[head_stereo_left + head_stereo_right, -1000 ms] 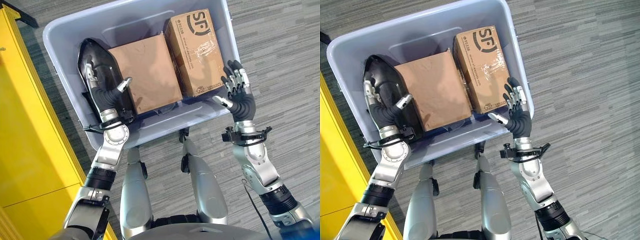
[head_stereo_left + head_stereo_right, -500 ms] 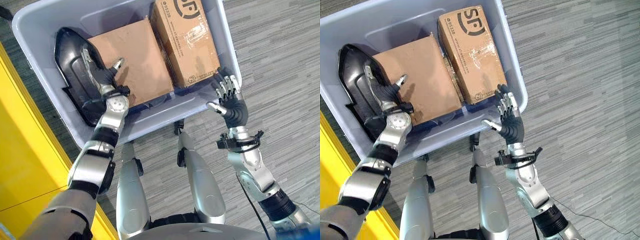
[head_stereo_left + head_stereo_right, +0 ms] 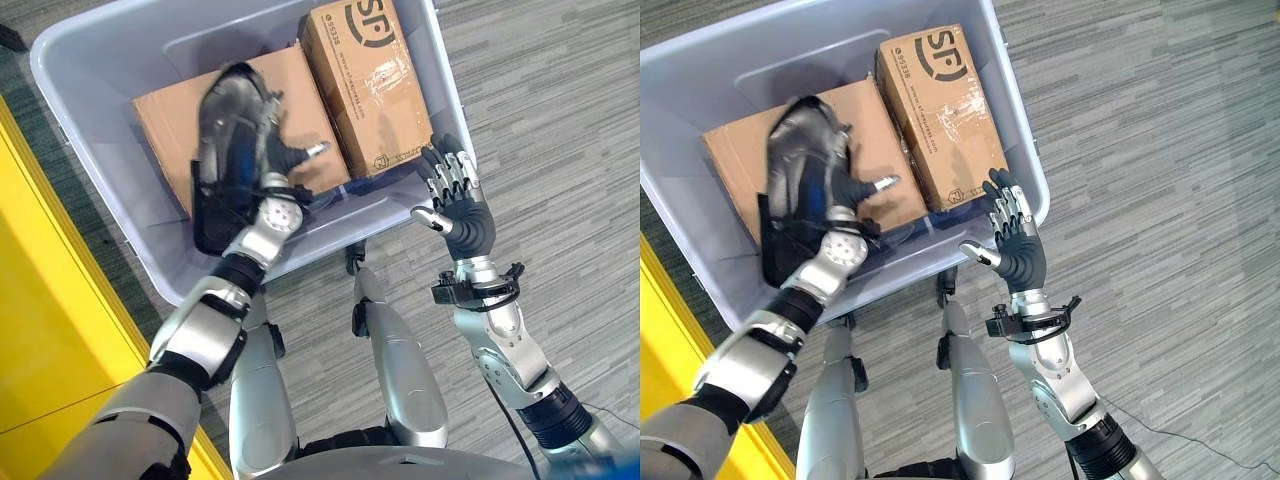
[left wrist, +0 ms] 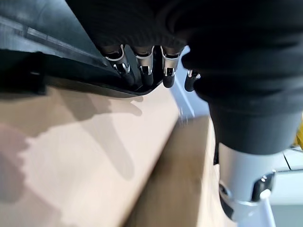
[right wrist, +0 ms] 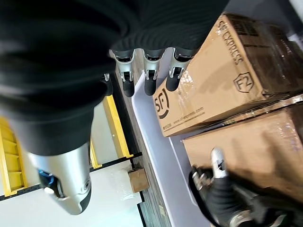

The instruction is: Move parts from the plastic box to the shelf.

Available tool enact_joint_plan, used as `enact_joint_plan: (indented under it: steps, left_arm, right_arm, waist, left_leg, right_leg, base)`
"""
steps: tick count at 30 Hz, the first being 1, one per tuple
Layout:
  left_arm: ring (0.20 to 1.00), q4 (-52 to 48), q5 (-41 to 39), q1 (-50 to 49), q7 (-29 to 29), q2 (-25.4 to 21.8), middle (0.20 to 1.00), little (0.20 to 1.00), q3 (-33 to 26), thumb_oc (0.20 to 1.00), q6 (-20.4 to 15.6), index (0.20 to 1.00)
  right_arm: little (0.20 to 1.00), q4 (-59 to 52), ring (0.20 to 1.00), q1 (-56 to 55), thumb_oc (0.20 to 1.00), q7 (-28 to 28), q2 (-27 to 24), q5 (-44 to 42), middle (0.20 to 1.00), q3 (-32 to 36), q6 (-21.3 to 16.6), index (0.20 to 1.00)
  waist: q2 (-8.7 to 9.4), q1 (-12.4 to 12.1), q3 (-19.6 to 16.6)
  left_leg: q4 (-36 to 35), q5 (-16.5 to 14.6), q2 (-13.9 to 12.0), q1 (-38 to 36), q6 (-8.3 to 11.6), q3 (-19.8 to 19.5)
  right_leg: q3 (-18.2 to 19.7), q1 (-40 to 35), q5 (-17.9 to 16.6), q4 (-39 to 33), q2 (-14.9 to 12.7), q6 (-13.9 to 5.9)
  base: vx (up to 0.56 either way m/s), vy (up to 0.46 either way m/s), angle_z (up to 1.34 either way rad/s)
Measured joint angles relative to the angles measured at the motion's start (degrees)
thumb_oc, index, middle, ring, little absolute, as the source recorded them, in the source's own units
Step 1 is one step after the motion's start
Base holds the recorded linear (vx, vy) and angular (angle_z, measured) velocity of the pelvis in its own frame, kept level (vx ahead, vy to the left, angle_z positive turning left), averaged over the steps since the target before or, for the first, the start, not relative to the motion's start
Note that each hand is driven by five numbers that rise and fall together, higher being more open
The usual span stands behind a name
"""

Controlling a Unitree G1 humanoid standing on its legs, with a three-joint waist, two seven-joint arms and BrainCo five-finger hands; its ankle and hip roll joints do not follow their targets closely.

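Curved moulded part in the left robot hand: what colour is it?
Black curved moulded part, clearest in the left eye view.

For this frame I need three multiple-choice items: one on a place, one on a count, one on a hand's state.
1. Where is the black moulded plastic part?
A. On the grey carpet
B. Over the plain brown cardboard box in the pale blue plastic box
C. On the yellow shelf

2. How many cardboard boxes lie in the plastic box?
A. One
B. Two
C. Four

3. What is the right hand doing?
A. Open, holding nothing, by the plastic box's near corner
B. Gripping the printed cardboard box
C. Clenched on the black part

Answers: 1 B, the left hand holds it above the plain box. 2 B, plain one plus printed cardboard box. 3 A, its fingers are straight.
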State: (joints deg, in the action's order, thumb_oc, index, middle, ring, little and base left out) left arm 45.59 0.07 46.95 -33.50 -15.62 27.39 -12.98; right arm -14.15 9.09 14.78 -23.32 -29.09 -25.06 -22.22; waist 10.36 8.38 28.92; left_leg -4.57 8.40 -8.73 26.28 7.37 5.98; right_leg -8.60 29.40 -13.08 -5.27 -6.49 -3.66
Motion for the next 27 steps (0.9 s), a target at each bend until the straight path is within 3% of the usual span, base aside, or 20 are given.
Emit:
enact_joint_plan:
  steps: [9, 13, 16, 21, 24, 27]
  left_arm:
    - [1.000, -2.7, 6.1, -6.1, 5.0, 1.6, 1.000, 1.000, 2.3, 1.000, 1.3, 1.000]
    - [1.000, -11.9, 5.4, -11.7, 7.4, -0.7, 1.000, 1.000, 1.5, 1.000, 2.8, 1.000]
    - [1.000, -30.5, 1.0, -23.0, 8.5, -6.7, 1.000, 1.000, -2.4, 1.000, 2.8, 1.000]
    - [1.000, -43.6, -2.1, -32.7, 8.2, -11.7, 1.000, 1.000, -12.6, 1.000, -0.9, 1.000]
    - [1.000, -54.4, -3.3, -36.9, 8.2, -12.6, 1.000, 1.000, -17.0, 1.000, -2.6, 1.000]
    - [1.000, -57.0, -3.2, -36.6, 8.0, -12.3, 1.000, 1.000, -19.1, 1.000, -5.0, 1.000]
  right_arm:
    - [1.000, 0.1, 1.000, 0.0, 1.000, -0.9, 0.0, 0.0, 1.000, 0.4, 0.2, 1.000]
    - [1.000, 0.1, 1.000, -0.2, 1.000, -1.0, 0.0, 0.1, 1.000, 1.8, 0.3, 1.000]
    - [1.000, 0.1, 1.000, -0.4, 1.000, -0.8, 0.0, 0.2, 1.000, 5.0, 0.3, 1.000]
    - [1.000, 0.0, 1.000, -1.3, 1.000, -0.6, -0.3, 1.2, 1.000, 8.6, 0.3, 1.000]
    - [1.000, -0.7, 1.000, -3.0, 1.000, -0.6, -0.7, 1.3, 1.000, 9.7, 0.3, 1.000]
    - [1.000, -0.8, 1.000, -4.0, 1.000, -0.8, -1.9, 1.3, 1.000, 10.2, 0.2, 1.000]
  waist:
    - [-0.27, -0.4, 0.0]
    - [-1.20, -0.9, 0.1]
    - [-3.33, -1.9, 0.4]
    - [-6.32, -4.0, 0.5]
    - [-6.46, -4.6, 0.5]
    - [-6.67, -4.7, 0.5]
  left_leg:
    - [-0.4, 0.2, 0.0, -1.7, -0.12, 0.7]
    - [-0.6, 0.3, 0.0, -2.1, -0.18, 1.3]
    - [-0.7, 0.3, 0.0, -2.3, -0.27, 1.5]
    - [-0.7, 0.4, 0.1, -2.7, -0.37, 1.2]
    - [-0.7, 0.4, 0.1, -3.2, -0.38, 1.4]
    - [-0.7, 0.4, 0.1, -3.2, -0.37, 1.4]
  right_leg:
    - [0.6, -1.0, -0.1, 0.0, 0.0, 0.01]
    - [1.0, -1.1, -0.1, 0.0, 0.0, 0.07]
    - [1.4, -1.1, -0.2, 0.0, 0.1, 0.10]
    - [1.3, -1.6, -0.2, 0.0, 0.0, 0.12]
    - [1.4, -2.0, -0.2, 0.0, 0.0, 0.11]
    - [1.4, -1.9, -0.2, 0.0, 0.0, 0.11]
  base:
    - [0.00, 0.010, -0.03]
    - [-0.01, 0.011, -0.06]
    - [0.00, 0.003, -0.03]
    - [0.00, 0.001, 0.01]
    - [0.00, 0.001, -0.01]
    - [0.00, 0.000, 0.00]
